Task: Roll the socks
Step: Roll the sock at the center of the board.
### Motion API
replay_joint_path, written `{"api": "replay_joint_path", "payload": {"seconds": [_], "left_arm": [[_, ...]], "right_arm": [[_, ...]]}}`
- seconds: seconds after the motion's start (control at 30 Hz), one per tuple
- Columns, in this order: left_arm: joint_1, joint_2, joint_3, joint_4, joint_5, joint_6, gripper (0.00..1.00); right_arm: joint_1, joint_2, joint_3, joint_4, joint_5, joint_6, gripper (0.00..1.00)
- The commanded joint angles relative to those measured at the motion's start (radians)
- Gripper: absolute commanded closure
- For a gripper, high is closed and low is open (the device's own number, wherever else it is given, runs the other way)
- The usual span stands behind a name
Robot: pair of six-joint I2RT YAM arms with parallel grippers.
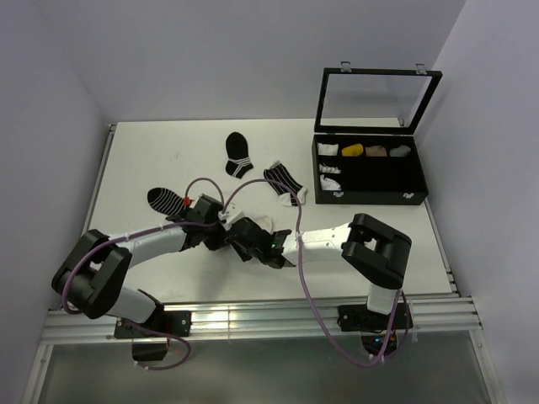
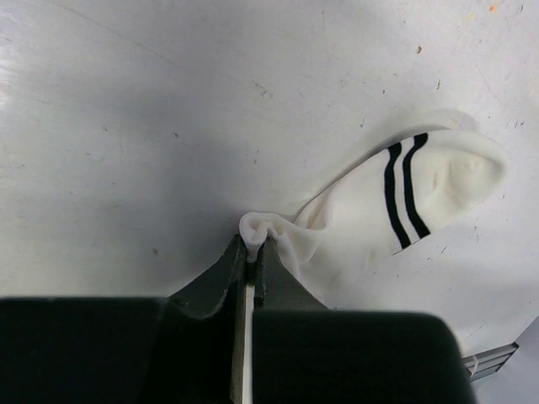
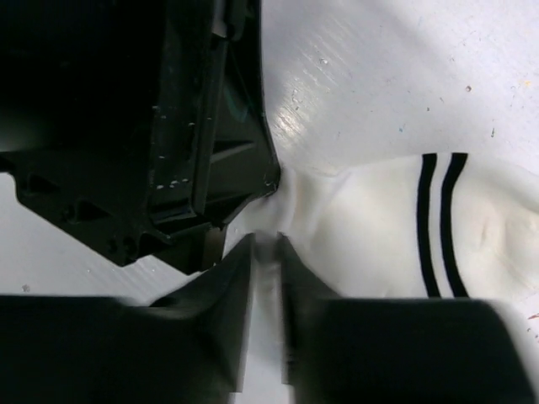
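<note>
The left gripper [image 2: 253, 249] has its jaws clenched on a bunched end of the white sock [image 2: 396, 210], which lies flat on the surface [image 2: 168, 126] between the two arms. The right gripper [image 3: 266, 246] meets the same end with jaws narrowly parted, and a grip cannot be confirmed. The striped black sock [image 1: 284, 180] lies apart, farther back on the surface.

- One white sock [image 2: 404, 202] with two black stripes.
- Three black-and-white striped socks [image 1: 238, 156], [image 1: 284, 181], [image 1: 164, 199].
- One black case [image 1: 370, 192], lid raised.
- About five small bundles [image 1: 354, 151] inside; the exact count is unclear.
- Two grippers: left gripper [image 2: 253, 252], right gripper [image 3: 267, 247].
</note>
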Motion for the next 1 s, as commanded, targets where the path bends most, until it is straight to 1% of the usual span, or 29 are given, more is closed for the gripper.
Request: {"api": "replay_joint_path", "payload": {"seconds": [0.0,0.07,0.1,0.2,0.23,0.3,0.33,0.37,0.4,0.43,0.47,0.53,0.57,0.63,0.67,0.7,0.77,0.8,0.83,0.9,0.97], "left_arm": [[-0.014,-0.024,-0.023,-0.06,-0.02,-0.006,1.0],[-0.014,-0.042,-0.037,-0.059,-0.028,-0.02,0.99],[-0.014,-0.052,-0.043,-0.057,-0.032,-0.036,0.97],[-0.014,-0.102,-0.075,-0.048,-0.043,-0.075,0.91],[-0.014,-0.131,-0.084,-0.048,-0.048,-0.084,0.84],[-0.014,-0.16,-0.106,-0.042,-0.057,-0.108,0.78],[-0.014,-0.191,-0.112,-0.042,-0.063,-0.118,0.68],[-0.014,-0.206,-0.125,-0.039,-0.069,-0.124,0.63],[-0.014,-0.222,-0.133,-0.03,-0.074,-0.136,0.55],[-0.014,-0.248,-0.145,-0.027,-0.077,-0.141,0.5],[-0.014,-0.26,-0.152,-0.022,-0.077,-0.145,0.46],[-0.014,-0.294,-0.168,-0.001,-0.083,-0.15,0.37],[-0.014,-0.305,-0.175,0.01,-0.08,-0.145,0.35],[-0.014,-0.325,-0.191,0.048,-0.069,-0.136,0.35],[-0.014,-0.331,-0.196,0.058,-0.068,-0.133,0.35],[-0.014,-0.334,-0.201,0.067,-0.066,-0.129,0.36],[-0.014,-0.338,-0.21,0.091,-0.066,-0.122,0.36],[-0.015,-0.337,-0.212,0.098,-0.065,-0.119,0.37],[-0.015,-0.334,-0.215,0.108,-0.062,-0.118,0.37],[-0.018,-0.317,-0.215,0.139,-0.056,-0.11,0.37],[-0.024,-0.297,-0.207,0.168,-0.042,-0.103,0.37]], "right_arm": [[0.017,0.046,0.035,-0.015,0.011,-0.018,0.81],[0.016,0.043,0.024,-0.015,0.016,-0.006,0.91],[0.014,0.038,0.014,-0.015,0.008,0.001,0.99],[-0.013,0.021,-0.008,-0.007,-0.031,0.033,1.0],[-0.024,0.01,-0.029,-0.001,-0.07,0.042,1.0],[-0.064,-0.006,-0.064,0.025,-0.119,0.076,1.0],[-0.081,-0.014,-0.08,0.037,-0.155,0.085,1.0],[-0.101,-0.029,-0.091,0.049,-0.227,0.111,1.0],[-0.121,-0.037,-0.115,0.08,-0.281,0.123,1.0],[-0.168,-0.042,-0.126,0.094,-0.323,0.146,1.0],[-0.191,-0.045,-0.134,0.104,-0.403,0.16,1.0],[-0.261,-0.04,-0.153,0.149,-0.49,0.204,1.0],[-0.283,-0.037,-0.161,0.169,-0.578,0.223,1.0],[-0.325,-0.016,-0.189,0.242,-0.669,0.285,1.0],[-0.364,-0.005,-0.199,0.273,-0.708,0.312,1.0],[-0.383,0.015,-0.227,0.346,-0.779,0.339,1.0],[-0.435,0.042,-0.252,0.42,-0.841,0.416,1.0],[-0.45,0.055,-0.278,0.49,-0.884,0.441,1.0],[-0.464,0.084,-0.288,0.517,-0.9,0.482,1.0],[-0.498,0.107,-0.322,0.606,-0.933,0.519,1.0],[-0.516,0.131,-0.345,0.657,-0.946,0.56,1.0]]}}
